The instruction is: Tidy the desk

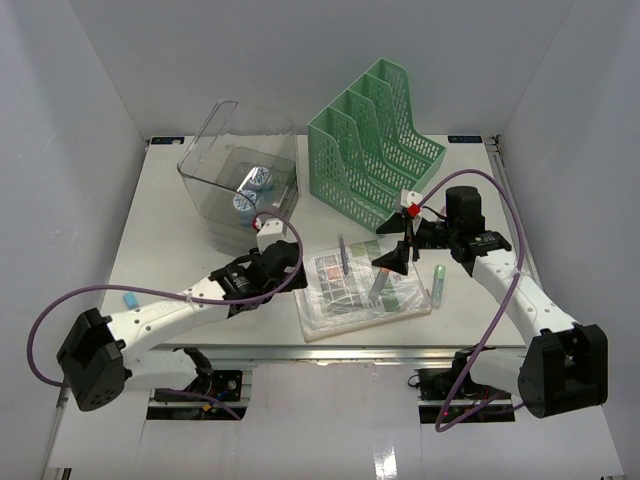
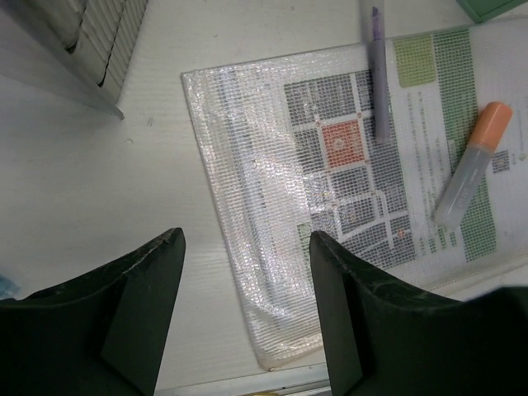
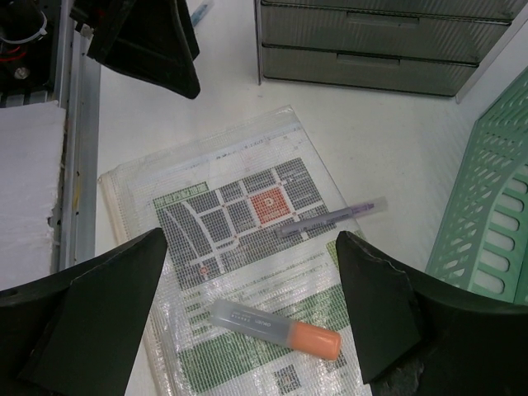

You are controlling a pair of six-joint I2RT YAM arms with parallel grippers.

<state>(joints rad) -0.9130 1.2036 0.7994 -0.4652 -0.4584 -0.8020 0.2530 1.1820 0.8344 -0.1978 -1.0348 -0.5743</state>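
- Desk [image 1: 160,230]: large flat white tabletop with a metal rail [image 3: 73,124] along its front edge. It fills the middle of the overhead view and carries every item below.
- Left gripper [image 2: 245,239]: dark fingers apart with nothing between them, hovering above the near-left edge of the pouch.
- Right gripper [image 3: 250,241]: fingers spread wide and empty, poised over the two pens on the pouch.
- Small light-blue object [image 1: 130,298]: lies alone near the front left, too small to identify.
- Clear mesh-reinforced plastic document pouch [image 1: 335,300]: lies flat at the centre front with a printed sheet inside.
- Grey highlighter with an orange cap [image 3: 276,327] and slim purple pen [image 3: 330,219]: both lie loose on top of the pouch.
- Handling judgement: clear both pens before moving the pouch, or they may roll off. Pinch each across the middle of its barrel. The flat pouch will likely need an edge raised to grip it.
- Green-capped marker [image 1: 438,283]: lies on the desk just right of the pouch.
- Clear plastic drawer box [image 1: 235,175]: far left, with white-and-blue rolls inside.
- Green mesh plastic file rack [image 1: 385,135]: at the back, just right of centre.
- Writing: the sheet shows a grid plan with a red block and green panels. Its text and the highlighter's barrel print are too small to read, and no brand is legible.
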